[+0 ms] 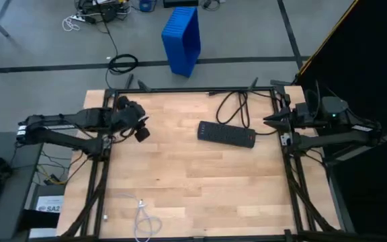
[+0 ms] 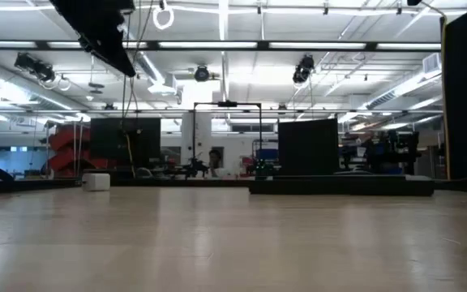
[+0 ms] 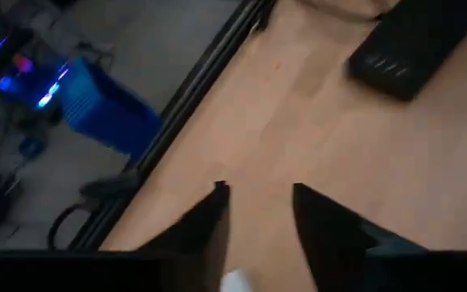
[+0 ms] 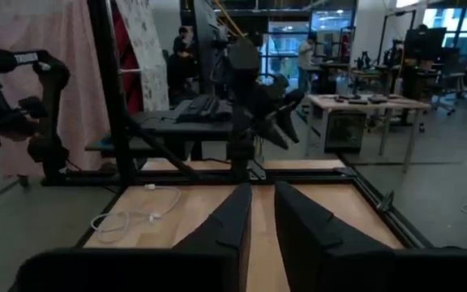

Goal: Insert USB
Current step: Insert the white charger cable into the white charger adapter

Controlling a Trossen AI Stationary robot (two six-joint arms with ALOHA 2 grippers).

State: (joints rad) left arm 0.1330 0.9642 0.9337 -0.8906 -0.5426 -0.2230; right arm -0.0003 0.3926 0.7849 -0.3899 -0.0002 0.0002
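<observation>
The thin, floppy white USB cable [image 1: 144,218] is seen lying in a loose loop near the front edge of the pale wooden surface [image 1: 180,175], well apart from both sets of jaws and held by neither. The flat black rectangular power strip [image 1: 226,134], with its thick black cord [image 1: 234,104] curling behind it, is found between the two arms, nearer the right one. The left gripper [image 1: 142,128] is held above the surface's left rear corner with its jaws a moderate gap apart and empty, while the right gripper [image 1: 269,121] is parked at the right edge, its jaws slightly parted and empty.
</observation>
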